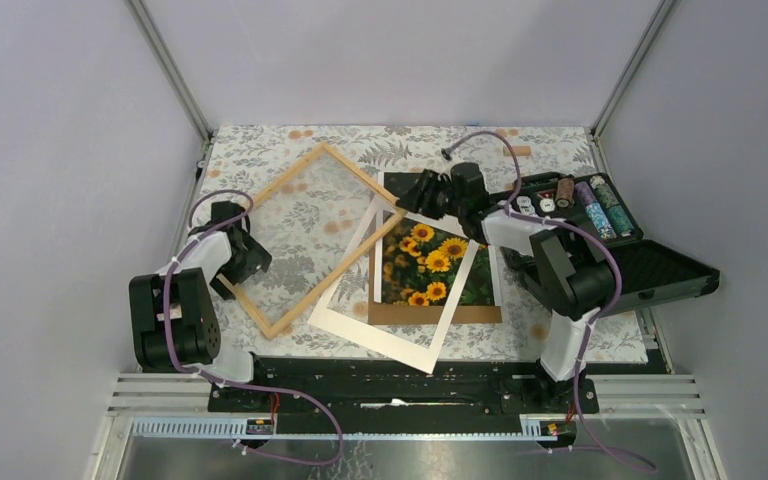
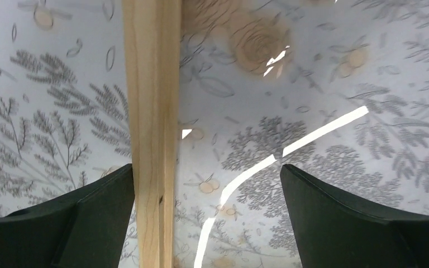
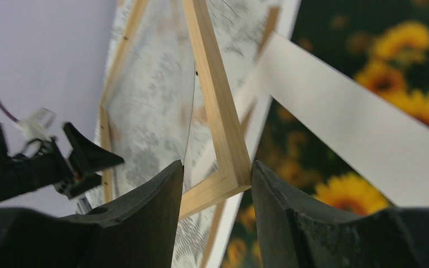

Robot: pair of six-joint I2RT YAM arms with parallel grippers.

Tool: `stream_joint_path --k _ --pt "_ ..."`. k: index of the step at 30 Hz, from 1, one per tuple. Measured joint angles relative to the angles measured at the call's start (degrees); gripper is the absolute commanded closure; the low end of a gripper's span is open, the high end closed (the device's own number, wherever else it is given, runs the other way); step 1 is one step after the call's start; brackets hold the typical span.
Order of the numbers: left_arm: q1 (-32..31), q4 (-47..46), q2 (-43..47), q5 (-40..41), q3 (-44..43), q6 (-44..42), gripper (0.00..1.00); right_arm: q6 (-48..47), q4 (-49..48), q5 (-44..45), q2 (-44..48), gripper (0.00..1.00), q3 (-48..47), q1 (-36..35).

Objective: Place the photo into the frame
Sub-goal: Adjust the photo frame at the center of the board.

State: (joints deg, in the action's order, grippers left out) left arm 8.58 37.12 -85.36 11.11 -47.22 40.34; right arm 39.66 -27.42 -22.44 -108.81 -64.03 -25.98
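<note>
Frame (image 2: 152, 111) edge between left fingers (image 2: 89, 223), wide apart; right fingers (image 3: 301, 223) flank frame corner, clamp unclear.

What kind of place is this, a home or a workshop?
Probably a lab test booth: a left arm and right arm bolted to a table, plain walls on metal posts, frame and photo as props.

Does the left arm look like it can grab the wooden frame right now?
Probably yes. The left gripper is open and straddles one rail of the frame, with nothing in between. The right gripper grips another corner.
</note>
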Motion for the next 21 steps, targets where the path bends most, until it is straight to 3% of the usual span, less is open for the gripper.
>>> stream_joint_path --k 5,9,15,21 --pt "0.0 -5.6 0.2 -2.8 -0.7 -4.0 0.01 -0.8 4.5 4.7 6.3 0.43 11.3 0.0" --pt "-0.4 -12.8 0.9 -7.2 -0.7 -5.6 0.02 -1.9 11.0 7.0 8.7 0.35 17.0 -0.4" --pt "-0.8 -17.5 1.0 -10.5 -1.3 -6.3 0.01 -6.0 19.5 8.7 13.2 0.13 16.7 -2.3" --pt "-0.6 -15.9 2.7 -11.6 -1.4 -5.5 0.01 -7.7 28.2 9.5 14.7 0.12 12.8 -2.8"
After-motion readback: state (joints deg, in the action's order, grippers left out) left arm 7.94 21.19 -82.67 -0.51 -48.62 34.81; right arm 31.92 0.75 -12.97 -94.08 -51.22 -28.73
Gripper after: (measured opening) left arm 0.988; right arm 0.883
